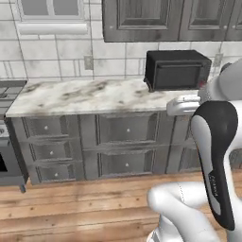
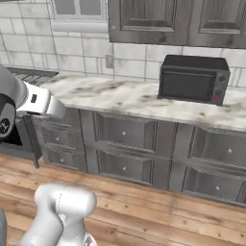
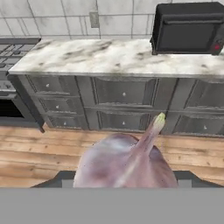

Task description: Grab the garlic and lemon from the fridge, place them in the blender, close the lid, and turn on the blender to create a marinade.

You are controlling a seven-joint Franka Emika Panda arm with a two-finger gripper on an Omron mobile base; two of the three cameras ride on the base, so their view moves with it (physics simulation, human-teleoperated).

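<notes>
Jaws grip the garlic (image 3: 124,162), a mauve-streaked bulb with a pale green-tipped stem.

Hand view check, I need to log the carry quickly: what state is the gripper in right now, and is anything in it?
Gripper: closed on the pale purplish garlic bulb with a tapering yellow-tipped stem.

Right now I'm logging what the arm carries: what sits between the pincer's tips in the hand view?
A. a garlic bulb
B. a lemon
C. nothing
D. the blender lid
A: the hand view shows a pale purplish garlic bulb with a tapering stalk held at the pincer, in front of the marble counter and the black microwave.
</notes>
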